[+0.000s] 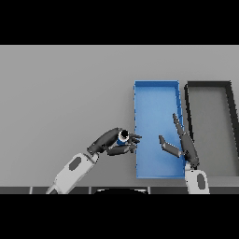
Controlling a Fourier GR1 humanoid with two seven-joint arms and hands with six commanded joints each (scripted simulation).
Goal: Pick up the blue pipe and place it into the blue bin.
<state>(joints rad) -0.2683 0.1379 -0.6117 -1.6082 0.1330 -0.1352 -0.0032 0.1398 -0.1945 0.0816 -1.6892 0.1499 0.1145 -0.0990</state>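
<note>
- Gripping the blue pipe (123,137): left hand (112,142), fingers curled round it, just left of the blue bin (156,93), near its edge.
- Right hand (179,142) over the bin, fingers straight, holding nothing.
- Black bin (207,85) beside the blue one.

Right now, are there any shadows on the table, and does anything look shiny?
In the head view, light is flat and even: the grey table shows no clear shadows and no glare. The blue bin looks evenly lit. The blue pipe in the left hand is small and hard to make out.
</note>
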